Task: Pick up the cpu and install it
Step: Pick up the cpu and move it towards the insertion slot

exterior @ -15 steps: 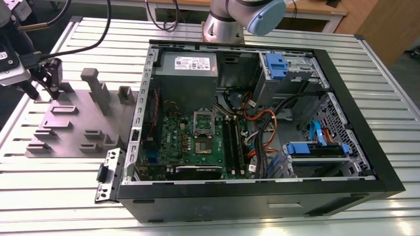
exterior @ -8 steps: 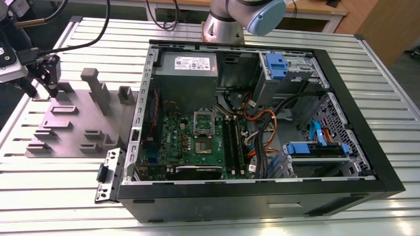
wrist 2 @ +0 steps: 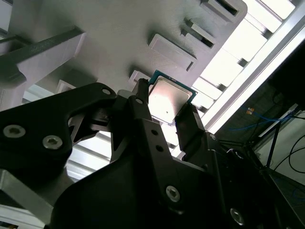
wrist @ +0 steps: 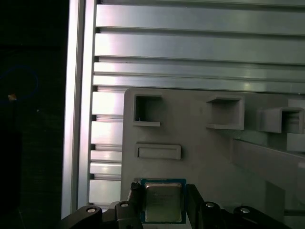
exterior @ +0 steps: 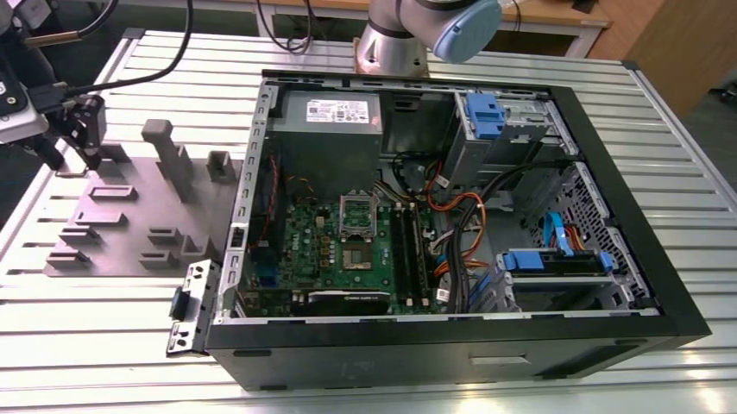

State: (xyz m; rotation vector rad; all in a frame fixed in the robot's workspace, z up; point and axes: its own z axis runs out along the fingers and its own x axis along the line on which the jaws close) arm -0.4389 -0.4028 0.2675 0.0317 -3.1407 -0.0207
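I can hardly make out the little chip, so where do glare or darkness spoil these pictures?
In the second wrist view the cpu mirrors light, the table slats behind it wash out white and the gripper is almost black; in the first wrist view the cpu is evenly lit, with deep dark beside the table; in the exterior view glare streaks the table's near edge.

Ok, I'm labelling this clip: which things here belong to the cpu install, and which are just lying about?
In the job: the cpu, held in the gripper over the grey tray; the socket on the green motherboard.
Just about: power supply, blue drive brackets, cables, memory sticks.
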